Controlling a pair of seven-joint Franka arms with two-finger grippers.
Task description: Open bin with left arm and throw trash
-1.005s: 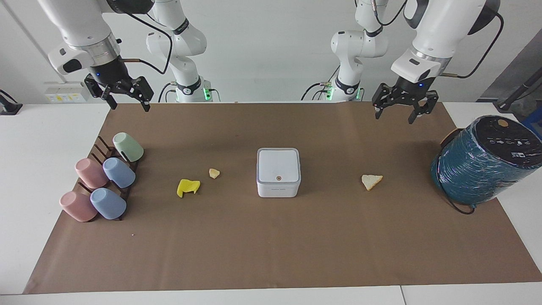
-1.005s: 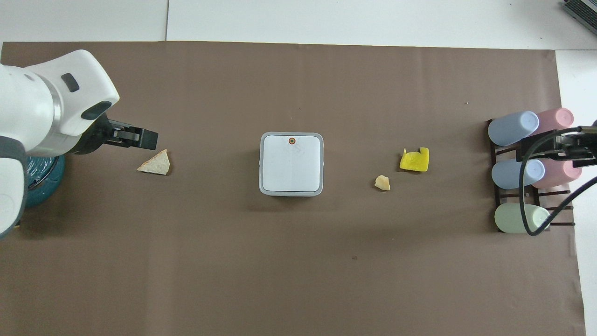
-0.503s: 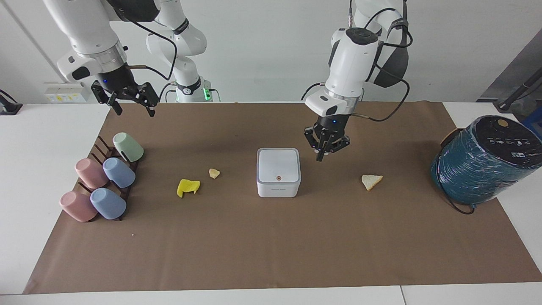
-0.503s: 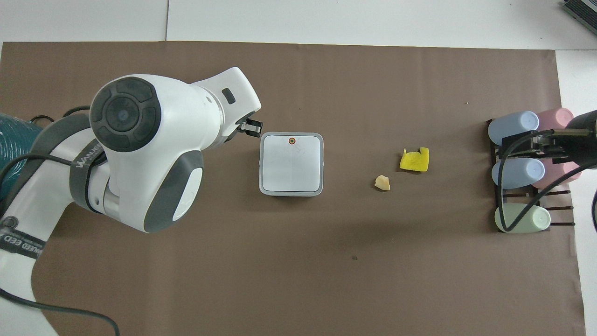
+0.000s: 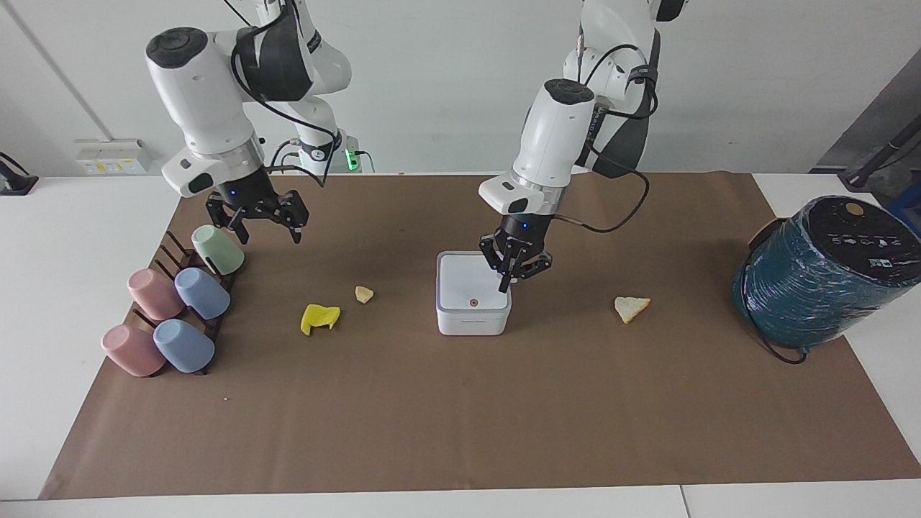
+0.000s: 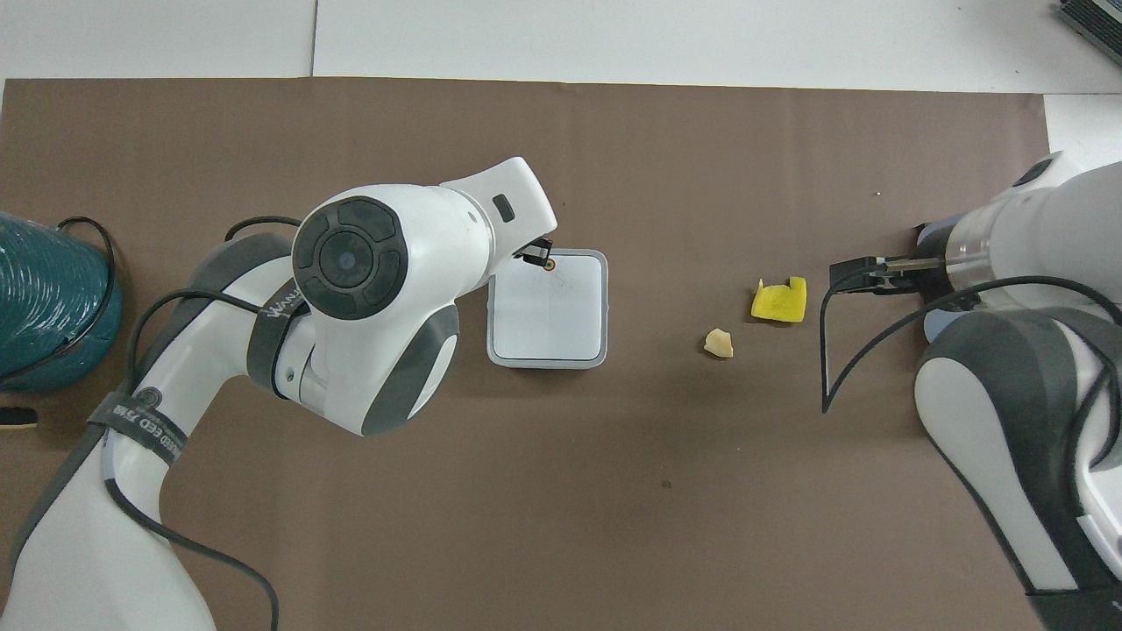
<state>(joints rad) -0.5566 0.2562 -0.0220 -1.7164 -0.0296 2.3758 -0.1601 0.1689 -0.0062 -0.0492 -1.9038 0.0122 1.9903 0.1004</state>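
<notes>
The white bin point(image 5: 473, 296) stands mid-mat with its grey-rimmed lid closed; it also shows in the overhead view point(image 6: 548, 311). My left gripper point(image 5: 505, 283) is shut and points down, low over the lid at the side toward the left arm's end. In the overhead view its tip point(image 6: 536, 256) is beside the orange-ringed dot point(image 6: 549, 263). I cannot tell if it touches. The bright yellow piece point(image 5: 319, 317) and the pale-yellow chunk point(image 5: 364, 293) lie toward the right arm's end. The bread slice point(image 5: 632, 308) lies toward the left arm's end. My right gripper point(image 5: 267, 229) is open and empty high over the mat near the bright yellow piece.
A rack of pastel cups point(image 5: 173, 306) stands at the right arm's end of the mat. A big teal cylinder with a black top point(image 5: 827, 277) and its cable stand at the left arm's end. The left arm hides the bread slice in the overhead view.
My left gripper moved from beside the bin to over its lid and came lower. My right gripper came down and out over the mat toward the bright yellow piece. The trash has not moved.
</notes>
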